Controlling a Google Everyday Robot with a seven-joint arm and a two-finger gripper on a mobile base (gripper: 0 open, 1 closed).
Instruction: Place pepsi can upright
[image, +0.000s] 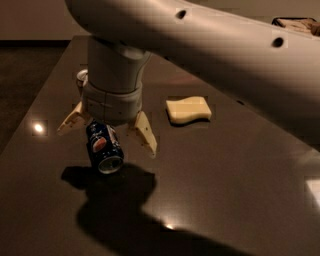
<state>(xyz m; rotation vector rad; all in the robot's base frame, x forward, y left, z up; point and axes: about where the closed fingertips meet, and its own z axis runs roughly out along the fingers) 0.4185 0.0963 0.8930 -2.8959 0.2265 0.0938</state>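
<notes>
The pepsi can (104, 148), blue with a red, white and blue logo, lies on its side on the dark table (240, 190), its silver end facing the camera. My gripper (107, 131) hangs directly over it, open. One tan finger (71, 121) is on the can's left and the other (145, 135) on its right, so the can lies between them. The fingers do not touch the can.
A gold-brown can (81, 76) stands behind the wrist, mostly hidden, with only its top edge showing. A yellow sponge (188, 109) lies to the right. The arm spans the upper right. A dark object (296, 23) sits at the far right table edge.
</notes>
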